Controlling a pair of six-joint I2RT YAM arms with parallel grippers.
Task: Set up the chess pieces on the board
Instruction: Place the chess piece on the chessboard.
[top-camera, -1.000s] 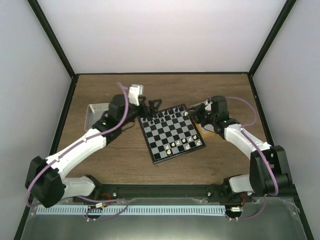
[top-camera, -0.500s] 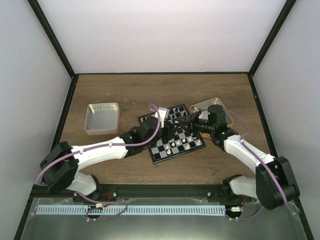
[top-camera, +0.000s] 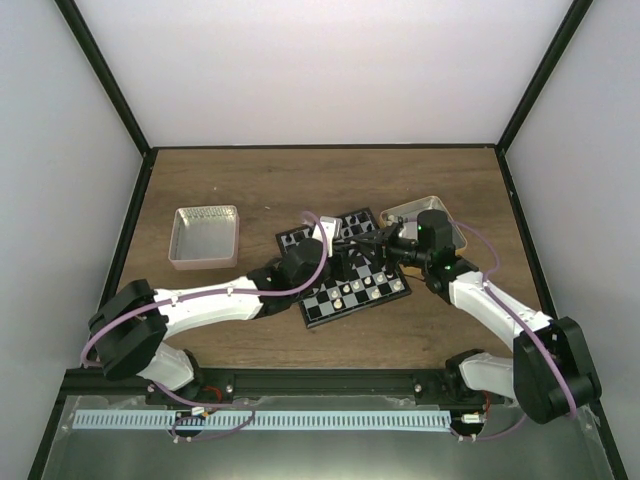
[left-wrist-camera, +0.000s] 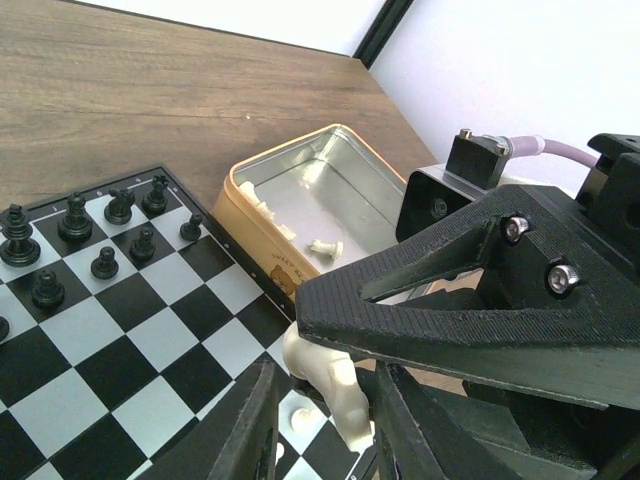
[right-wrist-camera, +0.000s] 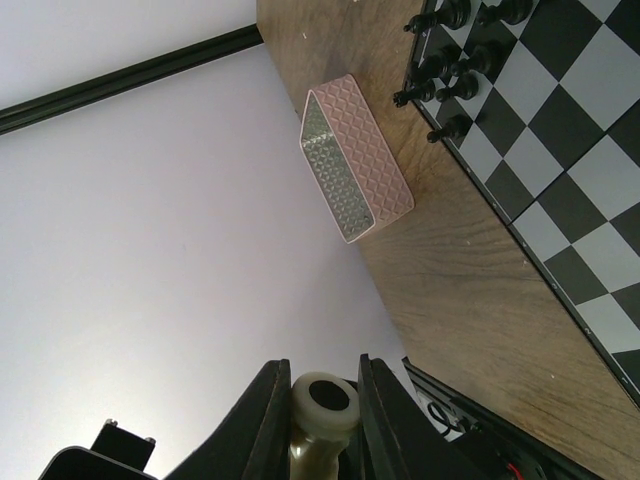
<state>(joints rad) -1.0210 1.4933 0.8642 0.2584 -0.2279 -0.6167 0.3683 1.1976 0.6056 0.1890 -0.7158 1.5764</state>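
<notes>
Between the fingers of the left gripper (left-wrist-camera: 327, 375), above the chessboard (left-wrist-camera: 100, 320), a cream-white chess piece (left-wrist-camera: 335, 395) is hanging tilted, with a black finger of the right gripper (right-wrist-camera: 320, 368) crossing just over it. The left jaws are standing narrowly to either side of the piece; whether their pads are already pressing on it cannot be told. The right gripper is clamping a cream-white piece, round base toward its own camera. This is probably the same man, which would make the moment a hand-over in mid-air.

Directly beneath the left fingers a small white pawn (left-wrist-camera: 297, 415) is standing on the board. Up and to the left of them the black chessmen (left-wrist-camera: 75, 218) are lining the far rows. Just beyond the board's edge, ahead of the left gripper, an orange-tan tin (left-wrist-camera: 262, 225) is holding several more white pieces (left-wrist-camera: 325, 247). A pink tray (right-wrist-camera: 360, 165) is lying well off past the right gripper's tips.

Doing the step well looks to call for three things. The left gripper needs a firm pinch across the piece's body before the right lets go. The two sets of fingers need to be kept crossed without clashing. The piece then needs turning base-down and lowering onto a free square on the white side, clear of the pawn underneath.
</notes>
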